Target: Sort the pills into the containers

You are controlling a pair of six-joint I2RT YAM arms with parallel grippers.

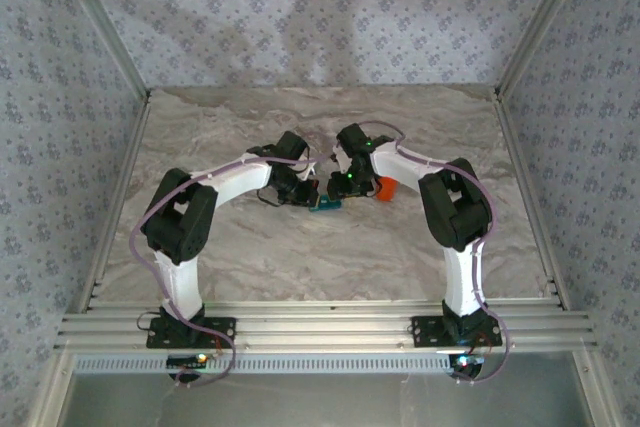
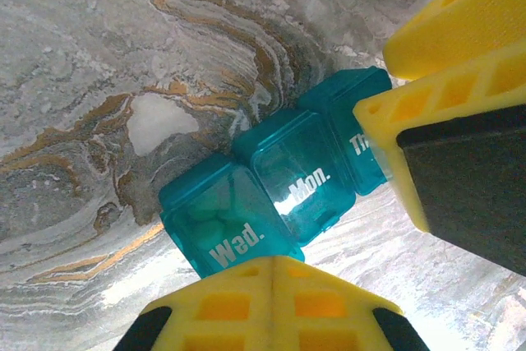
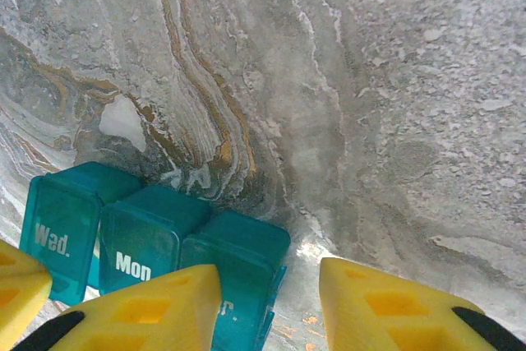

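The teal containers (image 2: pixel 279 178) are one strip of three joined boxes marked "Wed.", "Mon." and a third partly hidden label, with all lids down. The strip lies on the marble table between both arms (image 1: pixel 325 205). Pale pills (image 2: pixel 205 221) show dimly through the "Wed." lid. My left gripper (image 2: pixel 274 259) is shut with nothing between its fingers, and its tips touch the near edge of the "Wed." box. My right gripper (image 3: pixel 269 273) stands with its jaws apart. Its left finger (image 3: pixel 156 302) lies over the strip's end box (image 3: pixel 238 252), and its right finger is off the box over bare table.
An orange bottle (image 1: pixel 385 188) lies just right of the right gripper (image 1: pixel 345 185). The left gripper (image 1: pixel 305 190) nearly meets it at the table's middle. Metal frame rails (image 1: pixel 120 197) run along both sides and the front. Open marble (image 3: pixel 394 104) spreads beyond the strip.
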